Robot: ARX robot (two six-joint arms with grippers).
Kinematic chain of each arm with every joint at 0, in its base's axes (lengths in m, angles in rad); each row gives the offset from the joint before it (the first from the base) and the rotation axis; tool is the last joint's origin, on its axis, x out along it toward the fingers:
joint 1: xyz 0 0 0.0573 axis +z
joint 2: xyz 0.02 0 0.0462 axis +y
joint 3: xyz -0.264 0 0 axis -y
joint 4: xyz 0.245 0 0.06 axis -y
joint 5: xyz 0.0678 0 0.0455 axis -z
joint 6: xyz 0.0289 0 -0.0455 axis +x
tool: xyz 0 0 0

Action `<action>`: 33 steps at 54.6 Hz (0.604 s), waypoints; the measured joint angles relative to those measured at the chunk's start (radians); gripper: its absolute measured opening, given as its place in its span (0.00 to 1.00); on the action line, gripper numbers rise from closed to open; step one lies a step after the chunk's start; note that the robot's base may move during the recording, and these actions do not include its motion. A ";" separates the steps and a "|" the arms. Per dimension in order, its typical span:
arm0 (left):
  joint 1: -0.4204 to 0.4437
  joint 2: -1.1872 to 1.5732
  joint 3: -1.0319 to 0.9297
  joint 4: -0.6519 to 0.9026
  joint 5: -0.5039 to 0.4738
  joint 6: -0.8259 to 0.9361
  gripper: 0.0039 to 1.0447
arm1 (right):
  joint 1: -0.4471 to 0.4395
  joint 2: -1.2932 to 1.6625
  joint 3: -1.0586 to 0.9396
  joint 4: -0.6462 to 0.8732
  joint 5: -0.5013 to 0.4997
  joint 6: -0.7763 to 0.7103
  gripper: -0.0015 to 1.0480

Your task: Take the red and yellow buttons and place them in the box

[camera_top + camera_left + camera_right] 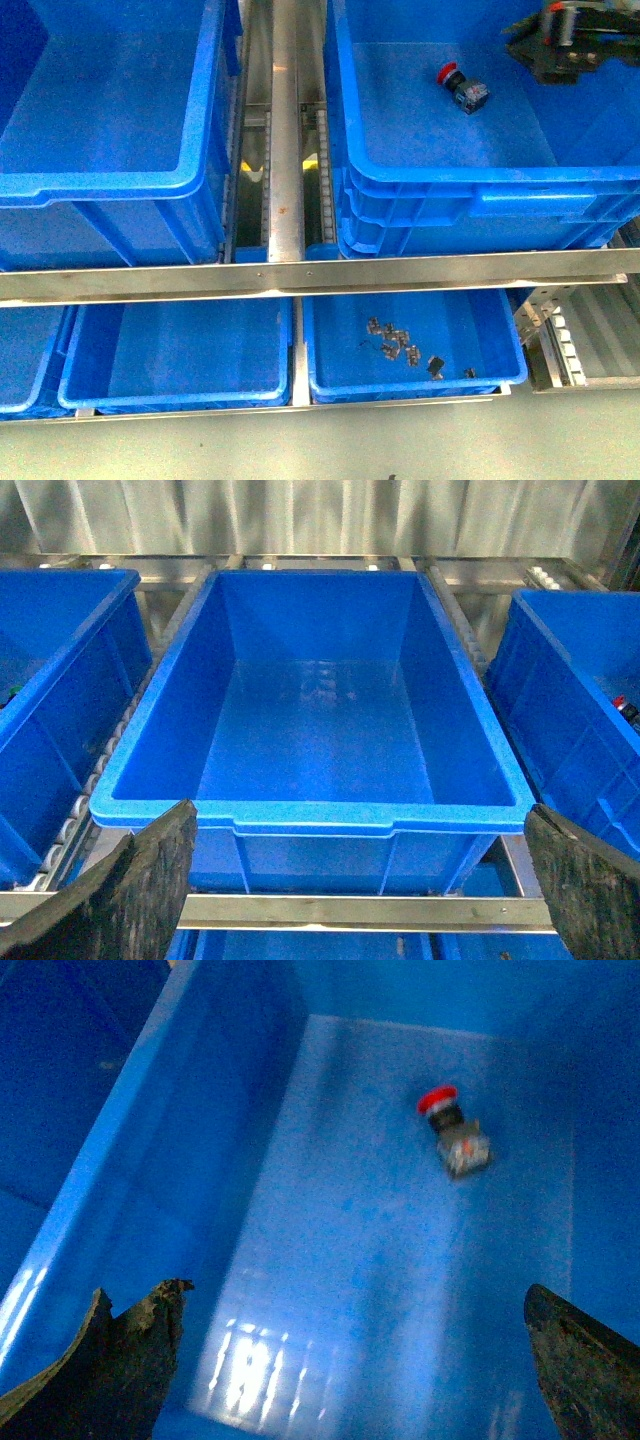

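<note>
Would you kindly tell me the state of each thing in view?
Red button: lying on its side.
Right crate: holds that button.
Left crate: empty.
Lower tray: holds small metal parts.
Left gripper: open, empty.
Right gripper: open, empty.

There was one red button in the upper right, three deep blue crates, three shallow trays along the bottom, and several small metal parts at lower right
</note>
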 joint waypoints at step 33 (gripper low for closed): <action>0.000 0.000 0.000 0.000 0.000 0.000 0.93 | -0.066 -0.308 -0.586 0.686 0.145 -0.029 0.34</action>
